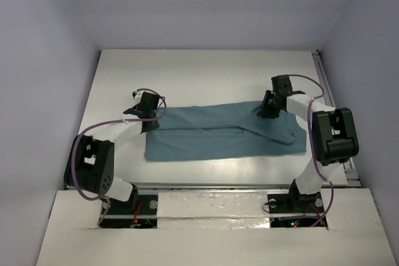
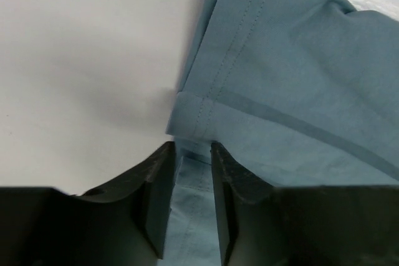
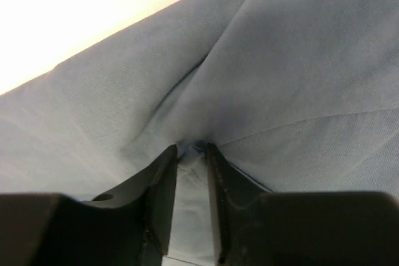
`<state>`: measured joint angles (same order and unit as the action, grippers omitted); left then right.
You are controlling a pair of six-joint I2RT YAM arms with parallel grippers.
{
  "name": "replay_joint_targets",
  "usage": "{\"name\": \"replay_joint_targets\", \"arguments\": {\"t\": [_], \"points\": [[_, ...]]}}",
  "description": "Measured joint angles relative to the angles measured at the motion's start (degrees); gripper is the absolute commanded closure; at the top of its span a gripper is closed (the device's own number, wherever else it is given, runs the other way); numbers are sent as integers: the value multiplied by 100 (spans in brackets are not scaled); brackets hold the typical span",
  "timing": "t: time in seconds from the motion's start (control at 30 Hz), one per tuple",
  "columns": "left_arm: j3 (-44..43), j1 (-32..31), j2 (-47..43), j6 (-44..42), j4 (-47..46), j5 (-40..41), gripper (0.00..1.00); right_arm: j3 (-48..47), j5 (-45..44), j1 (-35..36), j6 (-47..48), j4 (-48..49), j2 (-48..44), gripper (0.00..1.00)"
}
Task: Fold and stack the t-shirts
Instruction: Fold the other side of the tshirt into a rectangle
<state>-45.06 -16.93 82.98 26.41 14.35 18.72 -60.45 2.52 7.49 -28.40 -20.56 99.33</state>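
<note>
Top external: teal t-shirt (image 1: 212, 133) folded flat, left gripper (image 1: 150, 118) and right gripper (image 1: 269, 111) closing on it.

A flat white rectangular tabletop (image 1: 206, 73) is boxed in by plain pale lavender-grey walls: a back wall (image 1: 206, 4), a left wall (image 1: 37, 91) and a right wall (image 1: 368, 60). A thin silver metal rail (image 1: 322, 66) runs along the tabletop's right edge. A glossy white panel (image 1: 212, 205) spans its near edge. The light is soft and even.
</note>
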Motion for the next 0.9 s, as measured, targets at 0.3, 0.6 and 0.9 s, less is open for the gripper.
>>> {"name": "replay_joint_targets", "arguments": {"t": [0.3,0.6,0.9], "points": [[-9,-17,120,31,-131,129,100,195,-22,11,4,-22,-417,74],[-11,-63,168,63,-140,144,100,485,-20,39,0,-118,-852,96],[-9,-101,-481,153,13,101,100,828,118,225,13,-586,-1786,98]]}}
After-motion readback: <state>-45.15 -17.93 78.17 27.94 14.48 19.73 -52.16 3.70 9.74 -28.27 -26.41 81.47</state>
